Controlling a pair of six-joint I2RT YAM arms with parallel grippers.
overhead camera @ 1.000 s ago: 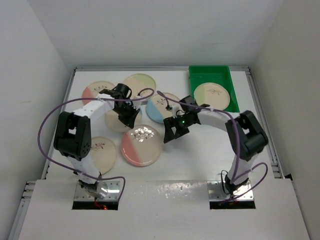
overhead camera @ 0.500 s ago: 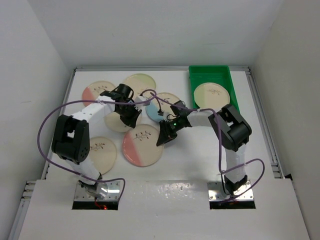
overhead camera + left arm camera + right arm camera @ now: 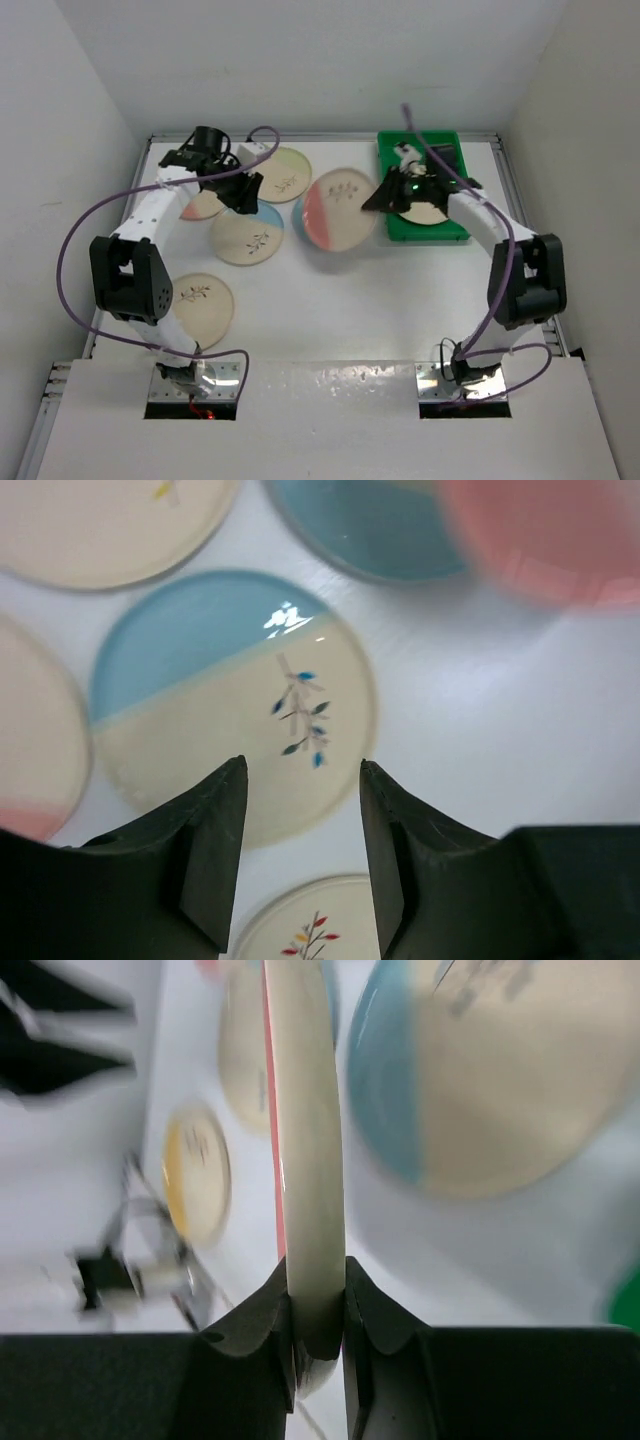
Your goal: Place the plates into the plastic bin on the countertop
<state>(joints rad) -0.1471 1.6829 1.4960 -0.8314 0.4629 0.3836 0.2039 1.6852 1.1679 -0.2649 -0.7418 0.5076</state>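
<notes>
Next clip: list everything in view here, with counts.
pink-and-cream plate: 1, gripped, left of the bin
binned plate: 1, cream, in the bin
pale green plate: 1, far countertop
blue-and-cream plates: 2, mid countertop, one open to view, one mostly hidden
part-pink plate: 1, far left
near plate: 1, cream, near left
plastic bin: 1, green, far right
countertop: 1, white
left gripper: 1, black, open above a blue-and-cream plate
right gripper: 1, black, shut on the pink-and-cream plate

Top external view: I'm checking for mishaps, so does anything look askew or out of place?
Only the pink-and-cream plate: it hangs above the countertop beside the plastic bin, pinched by its rim in the right gripper. Nothing looks spilled or broken.
</notes>
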